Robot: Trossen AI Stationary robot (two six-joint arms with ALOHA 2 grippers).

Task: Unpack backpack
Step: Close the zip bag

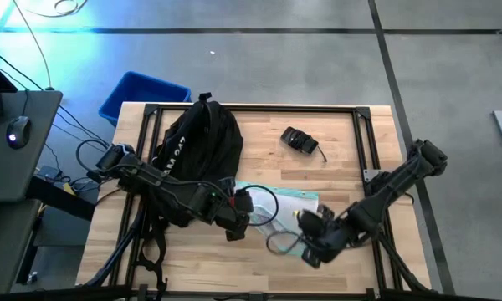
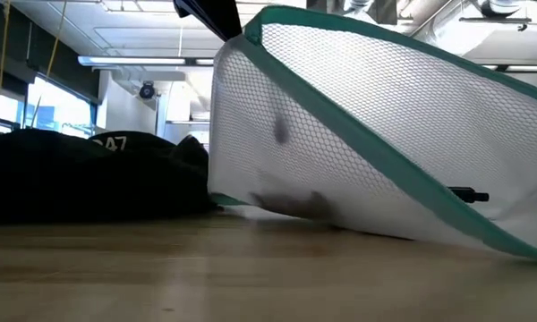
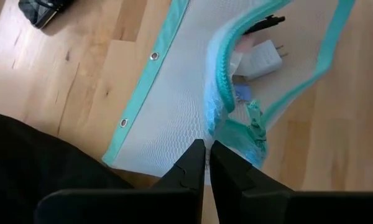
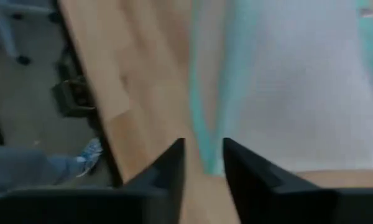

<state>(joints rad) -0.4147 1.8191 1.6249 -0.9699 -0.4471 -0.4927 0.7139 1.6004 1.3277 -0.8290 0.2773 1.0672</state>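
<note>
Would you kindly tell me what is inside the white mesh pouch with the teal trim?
Through the mesh pouch's open zipper show a white plug-in charger, a small blue item and a black pen-like item. The rest stays hidden under the mesh.

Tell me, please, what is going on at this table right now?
The robot is unpacking the black backpack, which lies on the left of the wooden table. A white mesh pouch with teal trim is already out, beside it. The left gripper is shut on the pouch's mesh, and the right gripper sits at the pouch's teal edge with its fingers slightly apart. A small dark item lies farther back on the table.
</note>
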